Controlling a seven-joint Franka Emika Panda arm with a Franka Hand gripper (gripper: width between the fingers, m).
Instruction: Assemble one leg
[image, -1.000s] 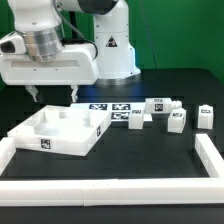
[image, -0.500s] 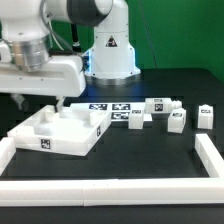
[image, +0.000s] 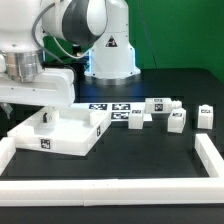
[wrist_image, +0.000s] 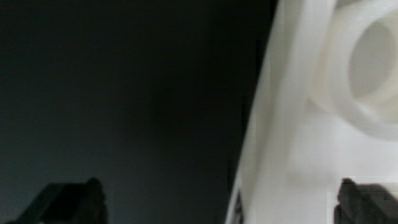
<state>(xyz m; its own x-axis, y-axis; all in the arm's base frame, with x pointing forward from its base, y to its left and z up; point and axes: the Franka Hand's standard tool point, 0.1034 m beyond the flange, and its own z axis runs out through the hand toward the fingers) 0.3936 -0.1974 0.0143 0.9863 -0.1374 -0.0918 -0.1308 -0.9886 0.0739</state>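
Observation:
Four legs, small white posts with square tags, lie on the black table at the exterior view's right: one, one (image: 157, 104), one (image: 177, 119) and one (image: 206, 114). A large white panel (image: 57, 133) with raised ribs lies at the exterior view's left. My gripper (image: 26, 110) hangs low over the panel's far left corner, far from the legs. In the wrist view my gripper (wrist_image: 221, 204) is open and empty. Its dark fingertips (wrist_image: 71, 200) stand wide apart on either side of the panel's edge (wrist_image: 294, 150), which has a round socket. No leg shows in the wrist view.
The marker board (image: 110, 110) lies between the panel and the legs. A low white rail runs along the front (image: 110, 190) and the exterior view's right (image: 206, 150) of the table. The robot's base (image: 110, 50) stands at the back.
My gripper has moved toward the exterior view's left and down, from above the panel's far edge to its far left corner. The legs and panel have not moved.

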